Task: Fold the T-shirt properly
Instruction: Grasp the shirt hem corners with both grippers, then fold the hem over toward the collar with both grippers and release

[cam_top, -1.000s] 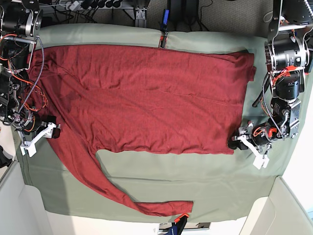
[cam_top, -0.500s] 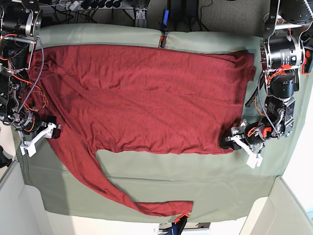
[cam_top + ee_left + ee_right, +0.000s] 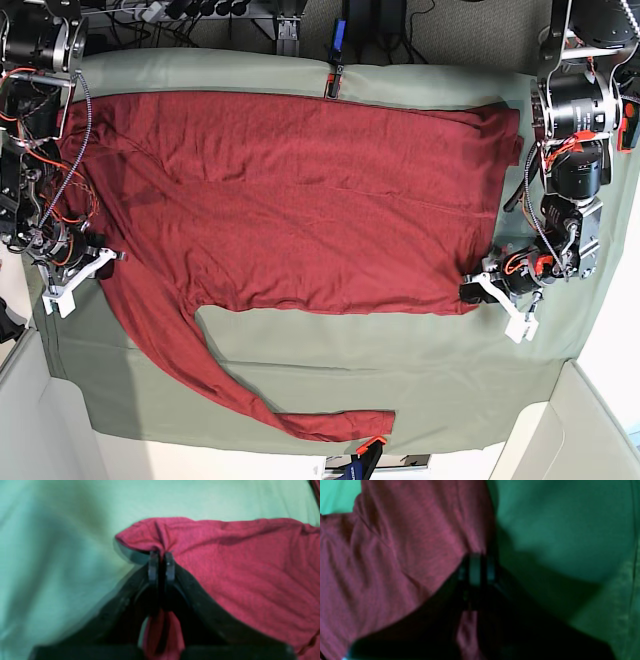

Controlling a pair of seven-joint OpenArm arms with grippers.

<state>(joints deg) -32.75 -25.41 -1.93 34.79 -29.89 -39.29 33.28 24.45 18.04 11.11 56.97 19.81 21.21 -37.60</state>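
Base view: the T-shirt (image 3: pixel 290 200), dark brick-red and plain, lies spread flat on a sage-green cloth sheet (image 3: pixel 400 370) that covers the table. Its body runs across the sheet from the view's left to its right, and one long sleeve (image 3: pixel 215 375) trails diagonally toward the near edge, its cuff lying close to that edge. No container appears in any view.

Left gripper (image 3: pixel 470 292), at the view's right: it sits at the lower right corner of the garment, touching the fabric. In the left wrist view the left gripper (image 3: pixel 161 566) has its jaws drawn nearly together with a fold of red knit pinched between them; the corner of the cloth bunches and rises slightly just beyond the tips, and more red fabric shows beneath the jaws.

Right gripper (image 3: pixel 98 262), at the view's left: it meets the garment's edge near the shoulder end. In the right wrist view, which is blurred, the right gripper (image 3: pixel 476 566) is closed on the shirt's edge, with green sheet to one side and red cloth to the other.
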